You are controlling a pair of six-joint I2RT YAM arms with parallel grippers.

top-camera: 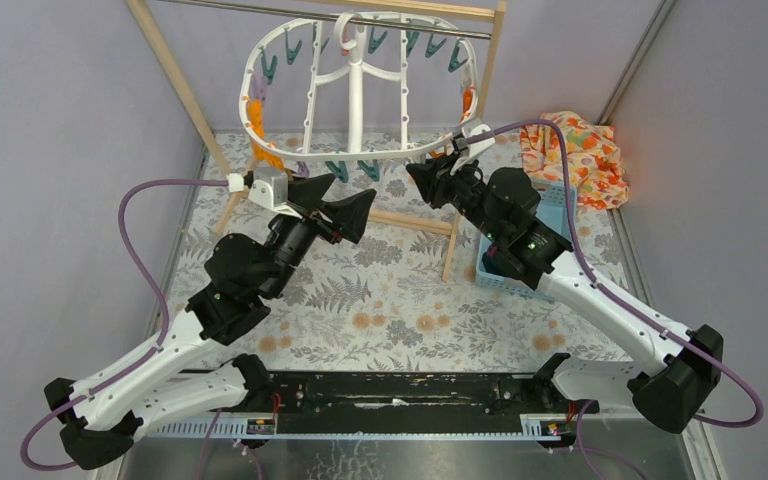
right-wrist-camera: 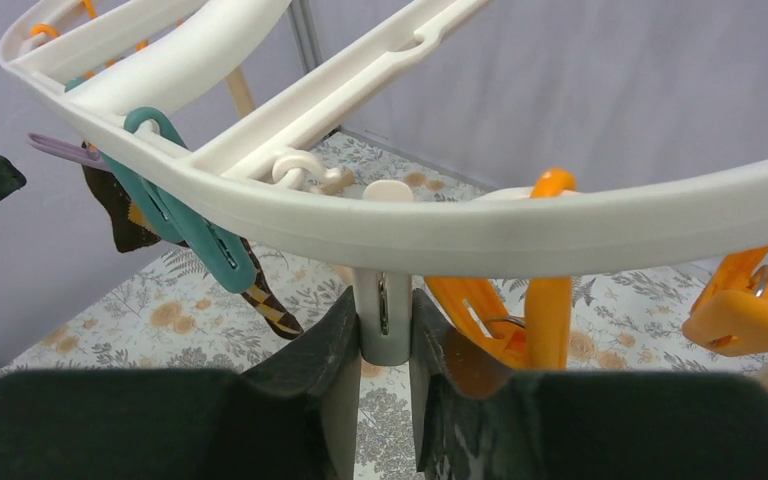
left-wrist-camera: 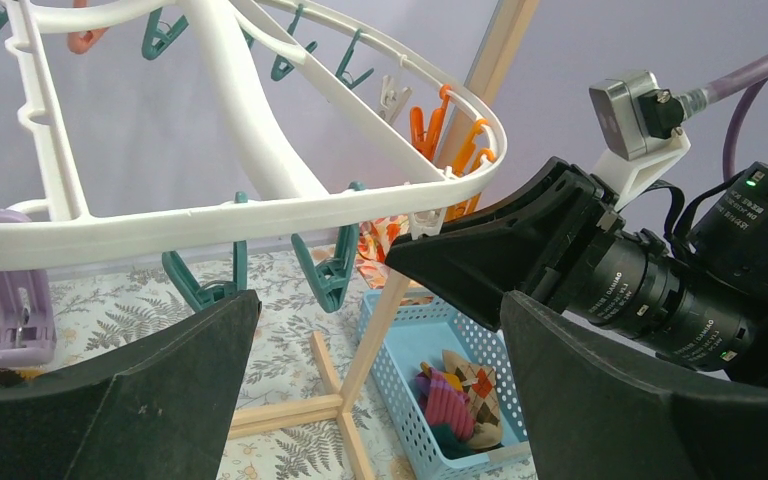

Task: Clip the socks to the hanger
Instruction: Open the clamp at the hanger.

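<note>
The white oval hanger (top-camera: 355, 80) is hung from the rail of the wooden rack (top-camera: 175, 75), and both arms are raised to its near rim. The step in hand is judged to be the preparing of a peg, since no sock is carried by either arm.

The left gripper (top-camera: 348, 198) is spread wide and nothing is held in it. The right gripper (right-wrist-camera: 383, 330) is closed almost fully on a white peg (right-wrist-camera: 382, 300) under the rim, with a finger pressed to each side.

Most of the socks (left-wrist-camera: 455, 395) are seen lying in the blue basket (left-wrist-camera: 397, 395) below – one magenta-purple, one checked. A dark checked sock (right-wrist-camera: 110, 210) seems to hang by a purple peg (right-wrist-camera: 185, 225) further along the rim.

For the next move, a sock must probably be fetched from the basket by the free left gripper. Its edge must then be brought into the mouth of the peg, if this is squeezed open; whether it is open cannot be told.

In the top view the basket is mostly covered by the right arm, and the grip on the peg cannot be made out. The contents of the basket are shown only by the left wrist view – the held peg and the hanging sock best by the right wrist view.
</note>
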